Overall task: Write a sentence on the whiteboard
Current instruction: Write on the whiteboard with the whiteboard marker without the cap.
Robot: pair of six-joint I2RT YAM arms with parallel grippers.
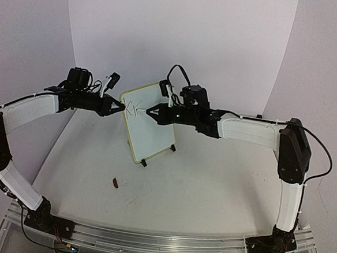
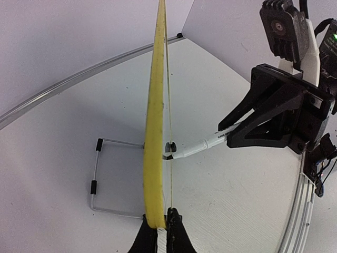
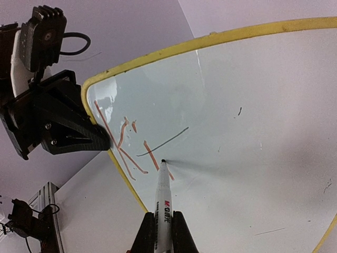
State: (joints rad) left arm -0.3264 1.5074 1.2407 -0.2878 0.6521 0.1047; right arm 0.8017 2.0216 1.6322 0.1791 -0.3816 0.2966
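Note:
The whiteboard point(image 1: 151, 128) stands upright on the table, and its yellow frame shows edge-on in the left wrist view point(image 2: 156, 126). My left gripper point(image 1: 120, 107) is shut on the board's left edge point(image 2: 161, 224). My right gripper point(image 1: 153, 112) is shut on a white marker point(image 3: 163, 203). The marker's tip touches the board face in the right wrist view and the left wrist view point(image 2: 202, 147). The sentence point(image 3: 126, 142) is only a few reddish strokes, like "Ki", at the board's upper left, with a thin dark line point(image 3: 163, 140) beside them.
A small dark red object point(image 1: 116, 183) lies on the table in front of the board. The board's wire stand point(image 2: 102, 176) sticks out behind it, and its black feet point(image 1: 144, 163) rest on the table. White backdrop walls enclose the back and sides.

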